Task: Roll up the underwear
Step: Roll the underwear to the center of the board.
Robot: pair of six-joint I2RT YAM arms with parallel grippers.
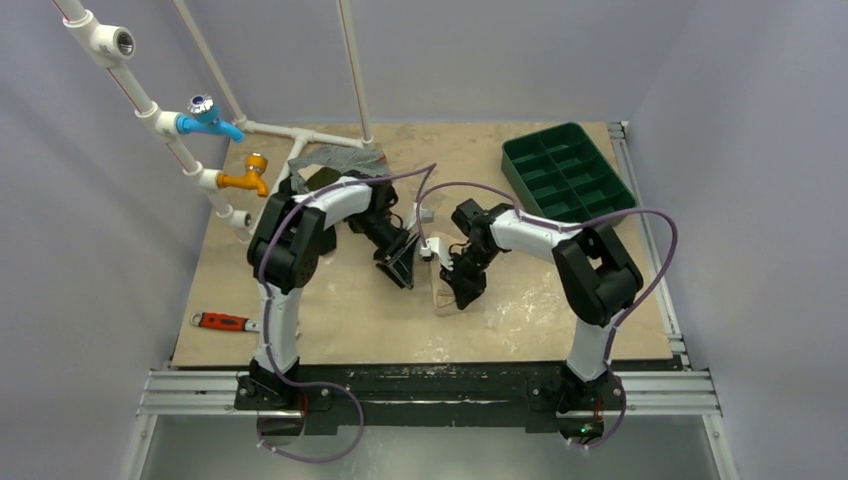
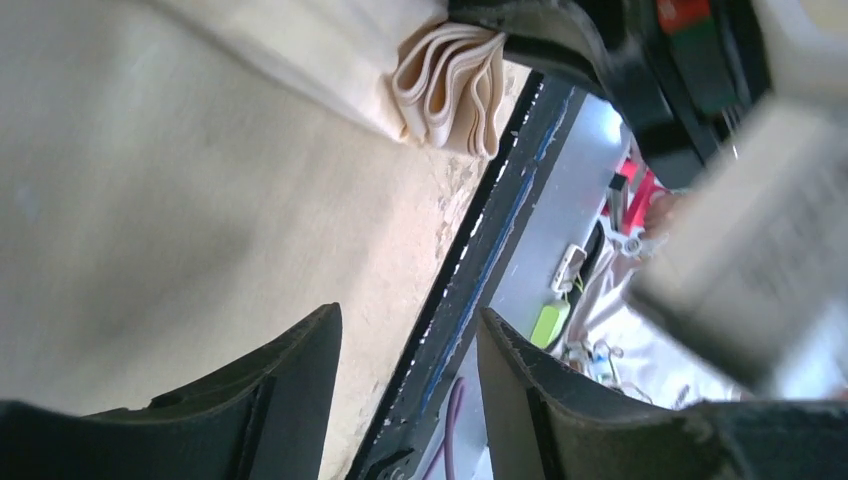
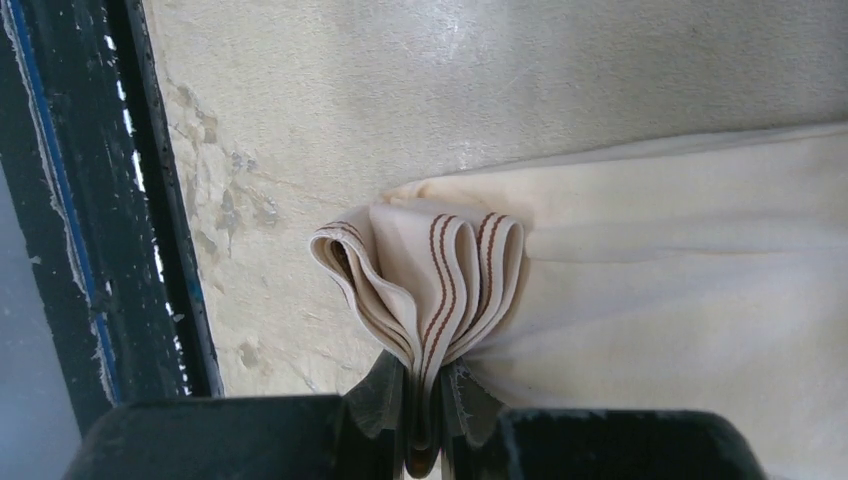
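At the table's middle: the underwear [image 1: 441, 293], a pale beige cloth, lies on the table [image 1: 350, 325] just at 6 o'clock of the two grippers' meeting point.
Underwear shape: most of it is spread flat; its band edge, marked with thin reddish-brown lines, is gathered into several loops at one end.
Right gripper [image 3: 425, 400]: closed tight on the gathered band, the loops fanning out from between the fingers; the cloth spreads away toward 3 o'clock in the right wrist view.
Left gripper [image 2: 405, 345]: fingers parted wide with nothing between them; through the gap show the table's near edge and the black rail.
Left gripper to cloth: apart; in the left wrist view the folded band sits at 12 o'clock, clear of the fingertips.
Arms: both reach inward, the left gripper just at 10 o'clock of the right one in the top view.
Green tray [image 1: 567, 172]: compartmented, at 2 o'clock on the table, well apart from the cloth.
Grey striped garment [image 1: 350, 160]: crumpled at 11 o'clock, beside an olive-green garment [image 1: 322, 180].
Taps: a blue tap [image 1: 210, 118] and an orange tap [image 1: 250, 177] on white pipes at 10 o'clock.
Red-handled tool [image 1: 224, 321]: at 8 o'clock by the table's left edge.
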